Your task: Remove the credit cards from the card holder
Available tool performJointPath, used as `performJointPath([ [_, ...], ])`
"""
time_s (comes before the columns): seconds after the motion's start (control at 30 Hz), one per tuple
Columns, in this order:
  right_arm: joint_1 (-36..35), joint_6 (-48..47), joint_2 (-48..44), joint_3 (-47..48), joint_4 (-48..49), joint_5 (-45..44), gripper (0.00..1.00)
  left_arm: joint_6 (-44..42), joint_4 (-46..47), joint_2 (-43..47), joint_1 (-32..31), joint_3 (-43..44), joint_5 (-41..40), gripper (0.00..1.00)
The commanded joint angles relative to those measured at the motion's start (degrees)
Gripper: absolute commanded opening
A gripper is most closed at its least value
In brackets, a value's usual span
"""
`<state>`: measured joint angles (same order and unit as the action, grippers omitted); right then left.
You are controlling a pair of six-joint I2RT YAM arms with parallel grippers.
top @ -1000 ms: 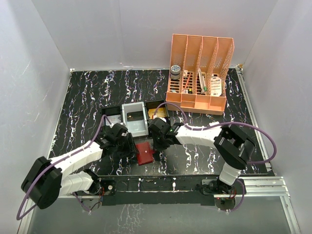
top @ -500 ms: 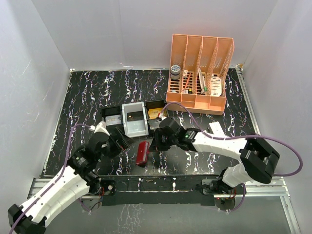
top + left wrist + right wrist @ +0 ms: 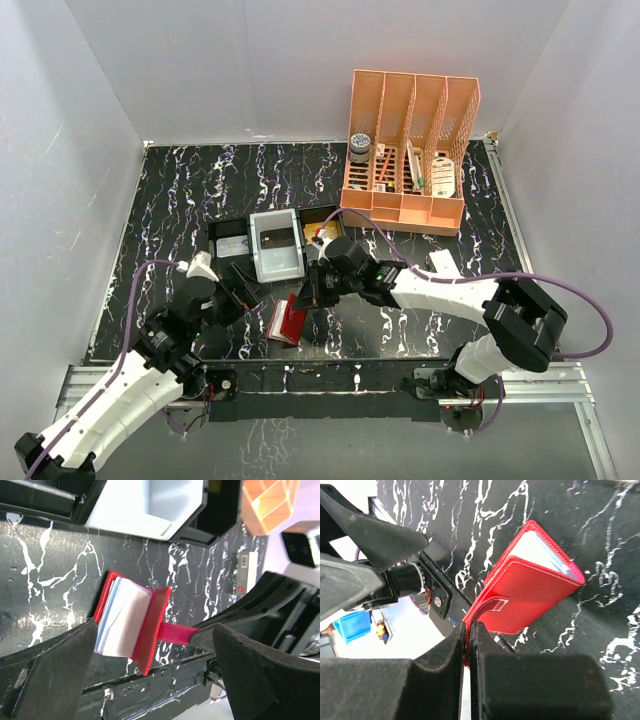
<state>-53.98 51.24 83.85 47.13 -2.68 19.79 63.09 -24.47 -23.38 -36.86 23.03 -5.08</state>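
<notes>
The left gripper (image 3: 238, 297) has let go and pulled back to its own side; its jaws now stand wide apart with nothing between them, just left of the card holder (image 3: 291, 322); a second ago it was down at the holder alongside the right one. The right gripper (image 3: 468, 636) keeps its hold, jaws pinched tight on the red tab (image 3: 175, 632); it has lifted the holder, so it no longer lies flat and closed. It hangs tipped above the surface (image 3: 180, 200) near the front edge, just in front of the black tray (image 3: 275, 245). The flap hangs open and pale cards (image 3: 122, 617) show as a stack inside, all tucked in, none out yet.

What that means: the snap looks undone and the opening step seems about finished; the cards' free edges face the open left jaws in the wrist view. My read is that the left side goes in next to pinch a card while the right steadies the holder by the tab. The cards are thin and slick, so the risk is grabbing several or dragging the whole holder along.
</notes>
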Motion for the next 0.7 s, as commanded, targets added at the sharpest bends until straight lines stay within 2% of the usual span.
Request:
performJointPath([
  [0.0,3.45,-1.29,-1.69,-0.90,0.25,0.47,0.00,-3.10,1.76,-6.13,0.08,1.49,5.14,0.96],
  [0.23,11.04,-0.65,-7.82,-14.32,3.35,1.93,0.00,-7.55,8.68,-20.72,0.12,2.34,13.68,0.85],
  [0.5,12.80,-0.75,-7.26,-17.74,1.35,-1.68,0.00,-10.66,14.61,-29.41,0.08,3.11,21.17,0.69],
  [0.67,13.28,-1.49,-5.38,-18.22,0.54,-3.13,0.00,-9.74,19.10,-31.50,0.04,1.40,24.14,0.65],
])
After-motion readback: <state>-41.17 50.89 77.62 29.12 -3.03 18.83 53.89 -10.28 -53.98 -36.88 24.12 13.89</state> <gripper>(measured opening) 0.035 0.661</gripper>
